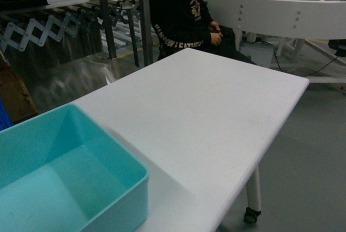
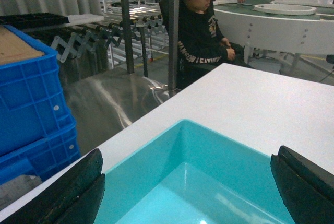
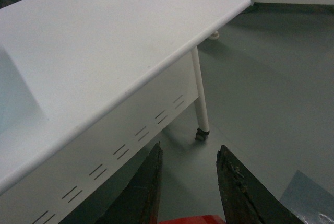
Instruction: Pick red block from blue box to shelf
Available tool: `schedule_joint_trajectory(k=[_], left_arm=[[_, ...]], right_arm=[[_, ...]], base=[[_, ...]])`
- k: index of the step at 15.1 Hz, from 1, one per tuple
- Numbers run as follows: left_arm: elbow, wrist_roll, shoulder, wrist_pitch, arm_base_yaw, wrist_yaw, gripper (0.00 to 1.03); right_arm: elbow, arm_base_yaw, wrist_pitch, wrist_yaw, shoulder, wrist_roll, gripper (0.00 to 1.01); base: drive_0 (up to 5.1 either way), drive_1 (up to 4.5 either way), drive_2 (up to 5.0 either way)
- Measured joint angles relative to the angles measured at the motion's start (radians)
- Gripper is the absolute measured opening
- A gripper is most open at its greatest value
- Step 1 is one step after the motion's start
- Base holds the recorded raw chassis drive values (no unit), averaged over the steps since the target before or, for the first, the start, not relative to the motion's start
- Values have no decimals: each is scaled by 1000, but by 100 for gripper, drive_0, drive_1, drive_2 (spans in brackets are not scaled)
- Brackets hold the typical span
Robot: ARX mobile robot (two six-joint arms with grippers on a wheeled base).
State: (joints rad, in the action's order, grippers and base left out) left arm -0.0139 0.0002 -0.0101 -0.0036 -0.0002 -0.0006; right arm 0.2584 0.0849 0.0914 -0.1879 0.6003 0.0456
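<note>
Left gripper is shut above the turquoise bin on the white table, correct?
Not quite. The left gripper is open, its jaws spread wide, above the turquoise bin on the white table. The left wrist view shows it.

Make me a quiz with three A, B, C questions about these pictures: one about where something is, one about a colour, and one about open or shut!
1. Where on the white rectangular table does the turquoise plastic box sit, seen from the head camera?
A. at the near left corner
B. at the far right corner
C. in the middle

2. What colour are the stacked plastic crates beside the table?
A. red
B. blue
C. yellow

3. How is the left end effector?
A. shut on a block
B. open, holding nothing
C. shut on the box's rim

Answers:
1 A, the box fills the lower left of the head view, with bare tabletop beyond it.
2 B, the left wrist view shows them deep blue.
3 B, its two dark fingers stand far apart above the box.
</note>
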Motion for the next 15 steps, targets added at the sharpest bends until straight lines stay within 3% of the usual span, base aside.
schedule_joint_trajectory(k=[15], left_arm=[[0, 0, 0, 0, 0, 0, 98]], right_arm=[[0, 0, 0, 0, 0, 0, 27]], base=[[-158, -158, -158]])
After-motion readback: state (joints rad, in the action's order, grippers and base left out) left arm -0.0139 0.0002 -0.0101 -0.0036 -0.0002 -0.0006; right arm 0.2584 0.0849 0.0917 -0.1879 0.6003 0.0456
